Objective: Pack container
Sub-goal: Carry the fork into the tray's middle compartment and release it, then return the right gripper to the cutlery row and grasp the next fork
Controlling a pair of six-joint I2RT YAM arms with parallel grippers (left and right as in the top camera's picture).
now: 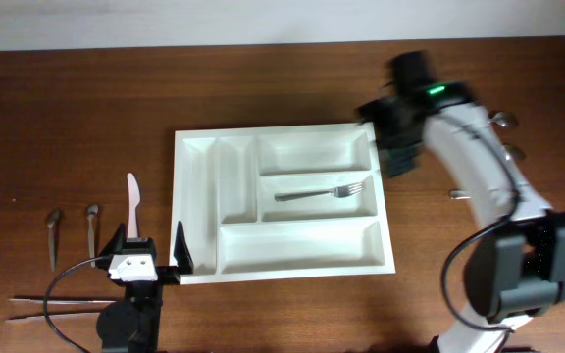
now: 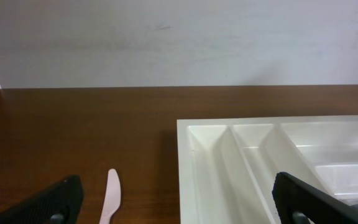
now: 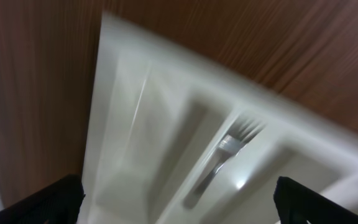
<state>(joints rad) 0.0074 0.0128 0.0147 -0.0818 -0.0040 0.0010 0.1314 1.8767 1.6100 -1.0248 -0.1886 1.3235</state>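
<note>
The container (image 1: 302,245) is a white cutlery tray lying mid-table, and a metal fork (image 1: 324,192) rests in its middle horizontal compartment. My right gripper (image 1: 385,147) hovers over the tray's right edge, open and holding nothing. In the blurred right wrist view, the fork (image 3: 225,155) lies in the tray (image 3: 123,124) between the right gripper's (image 3: 179,208) spread fingers. My left gripper (image 1: 150,250) stands open at the tray's near left corner. The left wrist view shows a white plastic knife (image 2: 111,196) and the tray's rim (image 2: 185,143) between the left gripper's (image 2: 179,208) fingers.
The plastic knife (image 1: 132,201) lies left of the tray. Two spoons (image 1: 54,230) (image 1: 92,224) lie further left. Thin long utensils (image 1: 47,306) lie at the front left. More metal cutlery (image 1: 503,120) shows behind the right arm.
</note>
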